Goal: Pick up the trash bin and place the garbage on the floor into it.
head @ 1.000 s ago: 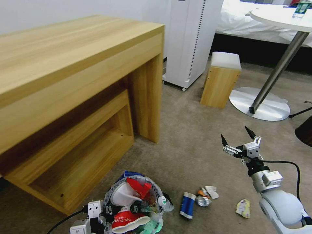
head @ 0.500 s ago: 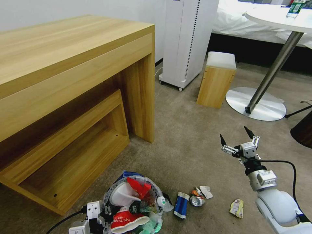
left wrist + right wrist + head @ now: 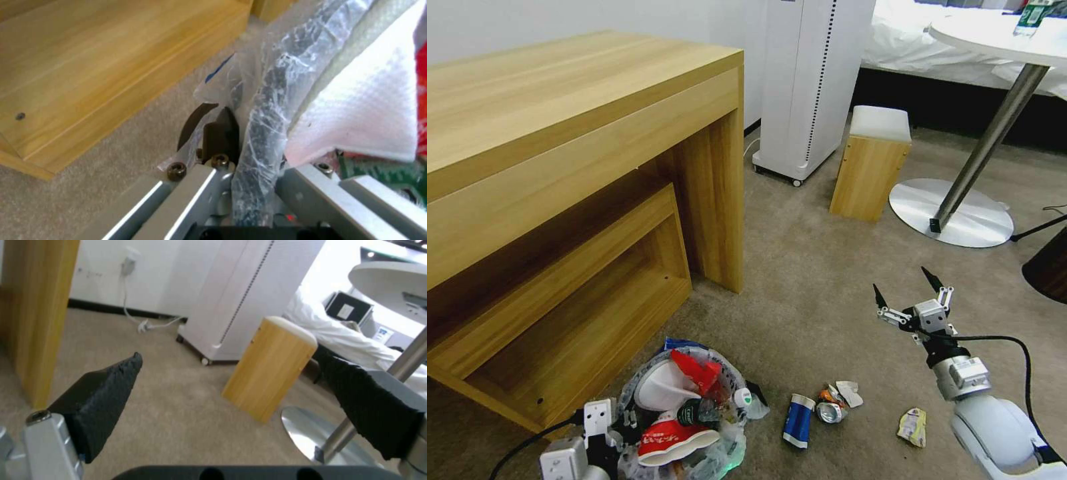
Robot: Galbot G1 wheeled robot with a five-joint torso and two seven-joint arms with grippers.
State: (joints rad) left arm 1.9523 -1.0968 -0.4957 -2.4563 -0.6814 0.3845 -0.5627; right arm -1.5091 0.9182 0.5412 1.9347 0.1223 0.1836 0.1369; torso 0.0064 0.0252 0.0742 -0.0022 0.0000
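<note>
The trash bin (image 3: 684, 417), lined with a clear crinkled bag, sits low at the left, stuffed with a white slipper, a red wrapper, a small bottle and a red-white cup. My left gripper (image 3: 620, 430) is shut on its rim; the left wrist view shows the bagged rim (image 3: 260, 126) clamped between the fingers (image 3: 220, 133). More garbage lies on the carpet to the bin's right: a blue-white packet (image 3: 798, 420), a crushed can (image 3: 830, 413), a tissue (image 3: 851, 393) and a yellowish wrapper (image 3: 912, 427). My right gripper (image 3: 902, 287) (image 3: 231, 373) hangs open above the carpet, beyond the litter.
A wooden desk (image 3: 594, 167) with a lower shelf stands at the left. Behind are a white appliance on wheels (image 3: 814, 80), a wooden stool (image 3: 872, 163) and a round table's metal base (image 3: 954, 215). A dark object (image 3: 1047, 267) and a cable sit at the right edge.
The view shifted at first, then held still. My left gripper has carried the bin a little to the left. The right gripper has sunk slightly, still open.
</note>
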